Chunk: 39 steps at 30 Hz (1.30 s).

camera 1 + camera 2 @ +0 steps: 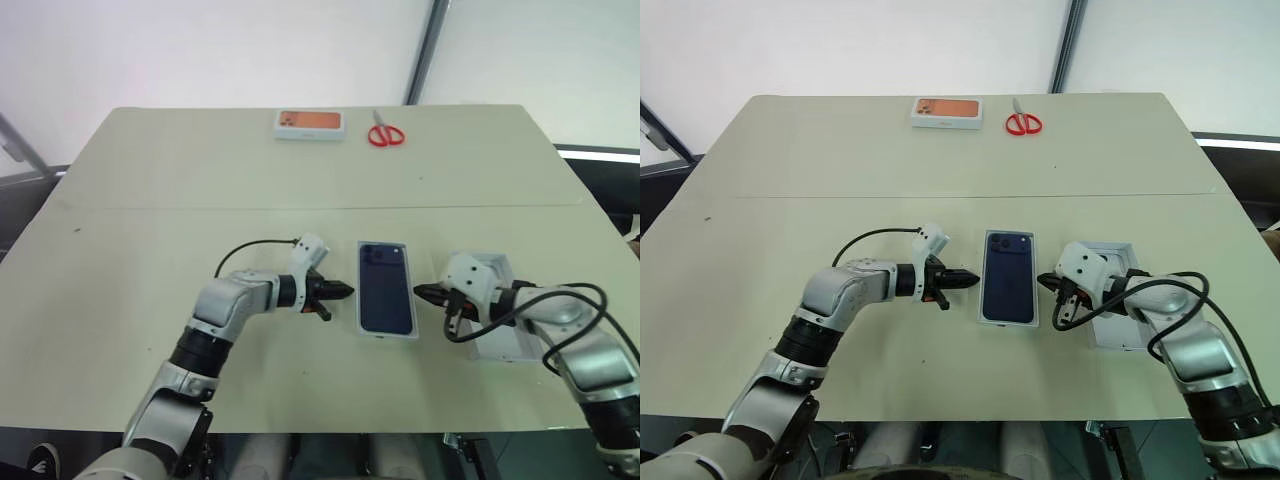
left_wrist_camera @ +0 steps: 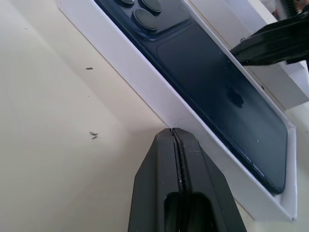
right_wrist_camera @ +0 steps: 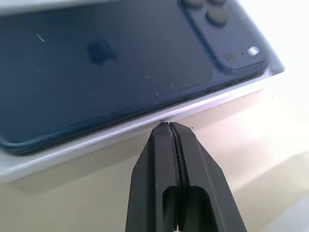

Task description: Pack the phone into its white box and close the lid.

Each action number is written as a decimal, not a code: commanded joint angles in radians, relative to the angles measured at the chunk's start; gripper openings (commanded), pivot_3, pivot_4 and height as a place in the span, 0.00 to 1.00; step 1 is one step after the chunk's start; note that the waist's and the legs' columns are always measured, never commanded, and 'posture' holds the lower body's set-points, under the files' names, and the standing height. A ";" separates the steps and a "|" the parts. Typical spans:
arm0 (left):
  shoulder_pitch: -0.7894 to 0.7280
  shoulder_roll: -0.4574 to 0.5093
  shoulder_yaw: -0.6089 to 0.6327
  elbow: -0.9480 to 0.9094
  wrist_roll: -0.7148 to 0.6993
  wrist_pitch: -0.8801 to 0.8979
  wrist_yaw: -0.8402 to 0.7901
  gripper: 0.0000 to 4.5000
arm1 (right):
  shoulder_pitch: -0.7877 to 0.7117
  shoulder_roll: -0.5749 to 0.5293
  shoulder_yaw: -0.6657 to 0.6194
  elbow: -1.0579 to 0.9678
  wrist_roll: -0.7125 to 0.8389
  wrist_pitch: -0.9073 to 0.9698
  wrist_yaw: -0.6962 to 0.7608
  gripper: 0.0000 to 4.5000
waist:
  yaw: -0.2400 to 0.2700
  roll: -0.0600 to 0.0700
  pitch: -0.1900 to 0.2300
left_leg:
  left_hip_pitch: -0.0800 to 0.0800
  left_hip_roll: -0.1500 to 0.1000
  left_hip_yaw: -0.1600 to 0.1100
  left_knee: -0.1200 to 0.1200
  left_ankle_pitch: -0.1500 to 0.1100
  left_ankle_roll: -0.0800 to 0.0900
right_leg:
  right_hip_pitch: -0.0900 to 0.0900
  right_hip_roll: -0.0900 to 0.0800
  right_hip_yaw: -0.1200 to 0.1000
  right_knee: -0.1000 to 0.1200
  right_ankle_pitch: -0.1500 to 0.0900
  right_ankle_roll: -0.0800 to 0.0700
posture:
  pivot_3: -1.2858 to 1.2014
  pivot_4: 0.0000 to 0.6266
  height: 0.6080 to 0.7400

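flanking the white box (image 1: pixel 352 298) holding the phone (image 1: pixel 386 288), both closed grippers (image 1: pixel 343 292) (image 1: pixel 421 292).

White box (image 1: pixel 386 330) is flanked close: left gripper (image 1: pixel 346 292) one side, right gripper (image 1: pixel 420 291) the other, lid (image 1: pixel 503 340) just past that. Space above the box open. Scissors (image 1: pixel 385 134) and orange-topped box (image 1: pixel 309 124) well beyond it.

I see the phone (image 1: pixel 386 287) in the white box (image 1: pixel 385 335) mid-table; lid (image 1: pixel 505 345) right of it; scissors (image 1: pixel 385 134) and small box (image 1: pixel 309 124) far behind it.
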<state>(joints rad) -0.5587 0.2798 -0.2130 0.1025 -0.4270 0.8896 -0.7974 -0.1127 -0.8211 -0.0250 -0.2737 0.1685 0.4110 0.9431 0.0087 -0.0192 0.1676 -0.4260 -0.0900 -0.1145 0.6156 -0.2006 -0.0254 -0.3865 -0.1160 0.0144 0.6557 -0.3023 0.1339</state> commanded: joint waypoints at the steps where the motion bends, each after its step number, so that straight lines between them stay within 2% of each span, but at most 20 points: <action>1: -0.005 0.078 0.067 -0.011 -0.024 -0.074 -0.088 0.01 | 0.061 -0.039 -0.070 -0.068 0.015 0.018 -0.009 0.00 | 0.001 0.000 0.000 | 0.000 0.000 0.000 0.000 0.000 0.000 | 0.000 0.000 0.000 0.000 0.000 0.000 | 0.52 0.24 1.00; 4: -0.009 0.144 0.093 0.008 -0.025 -0.124 -0.159 0.01 | 0.086 -0.041 -0.118 -0.060 0.013 0.045 -0.051 0.00 | 0.002 0.000 0.000 | 0.000 0.000 0.000 0.000 0.000 0.000 | 0.000 0.000 0.000 0.000 0.000 0.000 | 0.52 0.24 1.00; 7: -0.013 0.195 0.114 0.027 -0.033 -0.142 -0.221 0.01 | 0.061 -0.012 -0.184 -0.104 0.094 0.207 -0.099 0.00 | 0.003 0.000 0.000 | 0.000 0.000 0.001 0.000 0.000 0.000 | 0.000 -0.001 0.001 0.000 0.000 0.000 | 0.52 0.24 1.00; 9: -0.004 0.225 0.129 0.025 -0.045 -0.166 -0.270 0.12 | 0.033 0.006 -0.239 -0.148 0.173 0.319 -0.125 0.12 | 0.003 0.000 0.000 | -0.001 0.000 0.001 0.000 0.000 0.000 | -0.001 -0.001 0.001 0.000 0.000 0.000 | 0.52 0.24 1.00; 10: 0.001 0.233 0.139 0.022 -0.049 -0.188 -0.285 0.21 | 0.015 0.013 -0.262 -0.169 0.204 0.380 -0.146 0.20 | 0.002 0.000 0.000 | -0.001 0.000 0.001 -0.001 0.000 0.000 | -0.001 -0.001 0.001 0.000 0.000 0.000 | 0.52 0.24 1.00; 13: 0.026 0.246 0.163 0.026 -0.037 -0.310 -0.325 0.53 | -0.009 -0.001 -0.293 -0.238 0.237 0.532 -0.210 0.53 | 0.003 0.001 0.000 | -0.001 0.000 0.000 -0.001 0.000 0.000 | -0.001 -0.001 0.001 0.000 0.000 0.000 | 0.52 0.24 1.00; 15: 0.038 0.252 0.167 0.034 -0.028 -0.371 -0.347 0.80 | 0.002 -0.021 -0.292 -0.273 0.237 0.590 -0.234 0.81 | 0.004 0.001 0.000 | -0.001 0.000 0.000 -0.001 0.000 0.000 | -0.001 -0.002 0.001 0.000 0.000 0.000 | 0.52 0.24 1.00; 17: 0.041 0.259 0.181 0.049 -0.044 -0.395 -0.381 1.00 | 0.027 0.013 -0.311 -0.354 0.289 0.723 -0.275 1.00 | 0.006 0.000 0.000 | -0.001 0.000 0.000 -0.001 0.000 0.000 | -0.002 -0.002 0.001 0.000 0.000 0.000 | 0.52 0.24 1.00; 21: 0.052 0.272 0.183 0.071 -0.044 -0.456 -0.440 1.00 | 0.077 0.039 -0.304 -0.457 0.306 0.877 -0.353 1.00 | 0.004 0.001 0.000 | -0.002 0.000 0.000 0.000 0.000 0.000 | -0.002 -0.002 0.001 0.000 0.000 -0.001 | 0.52 0.24 1.00; 26: 0.102 0.270 0.194 0.052 -0.026 -0.618 -0.482 1.00 | 0.104 0.023 -0.291 -0.482 0.253 0.936 -0.450 1.00 | 0.002 0.001 0.000 | -0.001 0.000 0.001 -0.001 0.000 0.001 | -0.002 -0.003 0.001 0.000 0.000 -0.001 | 0.52 0.24 1.00; 29: 0.121 0.259 0.201 0.048 -0.036 -0.663 -0.492 1.00 | 0.089 0.085 -0.298 -0.515 0.259 1.021 -0.507 1.00 | 0.003 0.001 0.000 | -0.001 0.001 0.001 -0.001 0.000 0.001 | -0.003 -0.002 0.001 0.000 0.000 -0.001 | 0.52 0.24 1.00; 31: 0.130 0.252 0.202 0.041 -0.054 -0.657 -0.499 1.00 | 0.045 0.180 -0.324 -0.527 0.267 1.114 -0.542 1.00 | 0.002 0.001 0.000 | -0.001 0.001 0.001 -0.001 0.000 0.000 | -0.002 -0.002 0.001 0.000 0.000 -0.001 | 0.52 0.24 1.00; 39: 0.150 0.232 0.199 0.000 -0.059 -0.640 -0.476 1.00 | -0.021 0.218 -0.265 -0.535 0.219 1.203 -0.654 1.00 | 0.003 0.001 0.000 | -0.001 0.000 0.001 -0.001 0.000 0.001 | -0.002 -0.002 0.001 0.000 0.000 -0.001 | 0.52 0.24 1.00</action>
<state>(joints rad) -0.4075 0.5097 -0.0252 0.1364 -0.4667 0.2498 -1.2756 -0.1273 -0.5952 -0.3032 -0.7755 0.4025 1.6071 0.3122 0.0112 -0.0179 0.1678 -0.4274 -0.0897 -0.1138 0.6148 -0.2008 -0.0248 -0.3889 -0.1176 0.0154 0.6556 -0.3022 0.1333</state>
